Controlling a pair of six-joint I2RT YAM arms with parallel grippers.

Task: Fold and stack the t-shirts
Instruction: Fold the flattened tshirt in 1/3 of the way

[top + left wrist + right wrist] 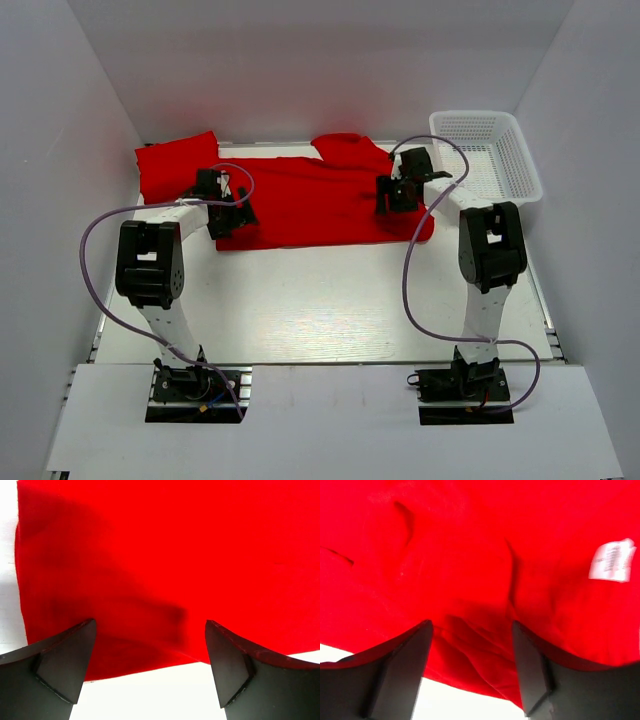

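Observation:
A red t-shirt [320,200] lies spread flat across the back of the table. A second red t-shirt [175,160] lies folded at the back left. My left gripper [232,212] is open over the spread shirt's left end; its wrist view shows the cloth [165,560] and its near hem between the jaws. My right gripper [392,200] is open over the shirt's right end, by the collar. Its wrist view shows wrinkled cloth [470,570] between the jaws and the white neck label [611,560] at the right.
A white plastic mesh basket [520,160] stands at the back right. White walls enclose the table on three sides. Purple cables loop from both arms over the bare white tabletop [320,300] in front of the shirt.

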